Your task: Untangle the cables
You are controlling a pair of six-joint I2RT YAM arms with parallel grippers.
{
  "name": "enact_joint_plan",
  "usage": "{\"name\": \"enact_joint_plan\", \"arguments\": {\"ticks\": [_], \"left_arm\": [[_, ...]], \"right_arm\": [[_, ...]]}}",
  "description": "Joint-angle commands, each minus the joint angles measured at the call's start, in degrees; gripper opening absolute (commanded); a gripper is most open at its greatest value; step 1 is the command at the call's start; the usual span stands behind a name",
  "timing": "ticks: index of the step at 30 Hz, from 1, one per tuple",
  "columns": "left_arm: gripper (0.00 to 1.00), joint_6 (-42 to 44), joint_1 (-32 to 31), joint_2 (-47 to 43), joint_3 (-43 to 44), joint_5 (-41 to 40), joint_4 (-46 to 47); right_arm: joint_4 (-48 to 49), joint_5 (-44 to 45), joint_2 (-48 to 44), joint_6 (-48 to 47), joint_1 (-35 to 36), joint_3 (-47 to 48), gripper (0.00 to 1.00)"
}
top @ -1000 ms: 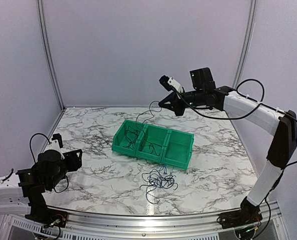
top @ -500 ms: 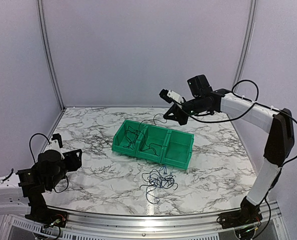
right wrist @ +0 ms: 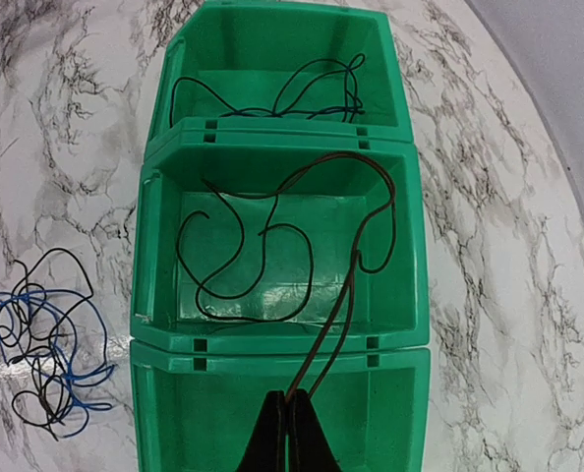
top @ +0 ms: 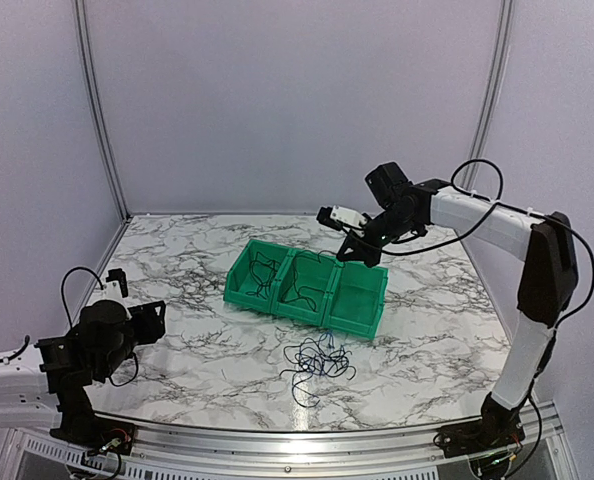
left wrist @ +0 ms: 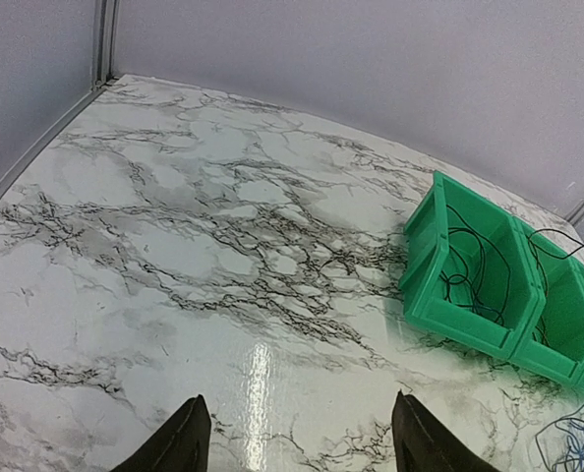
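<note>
Lower left, the left gripper (left wrist: 298,398) hangs wide open and empty over the glossy marbled desk (top: 197,350). Lower centre, hair-fine black and blue cables (top: 319,362) lie tangled, well apart from it. Beyond, over the green plastic three-compartment bin (right wrist: 272,138), the right gripper (right wrist: 290,408) pinches a black cable (right wrist: 339,300) that loops into the middle compartment.

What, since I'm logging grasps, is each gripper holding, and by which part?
The right gripper is shut on a dark cable, pinching a doubled stretch whose rest lies in the middle bin. The left gripper is open, holding nothing.
</note>
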Motion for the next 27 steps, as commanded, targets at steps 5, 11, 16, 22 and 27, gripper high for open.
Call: {"name": "enact_joint_plan", "arguments": {"ticks": [5,11,16,22,27], "left_arm": [[0.65,-0.77,-0.16,0.51,-0.36,0.20,0.97],[0.65,-1.43,-0.16,-0.30,-0.79,0.21,0.36],[0.65,-1.90,-0.16,-0.35,-1.20,0.33,0.75],[0.65,-1.74,-0.18,0.29,-1.24,0.62,0.96],[0.65,-1.71,-0.16,0.24,-1.48,0.56,0.97]], "right_arm": [[-2.63,5.66,7.46,-0.46,5.52,6.90,0.00],[-4.56,7.17,13.91,1.53,6.36,14.29,0.00],[-5.75,7.91,18.68,2.92,6.88,18.53,0.00],[-6.68,8.09,21.83,3.20,7.97,20.15,0.00],[-9.61,6.82,21.31,4.23,8.63,21.59,0.00]]}}
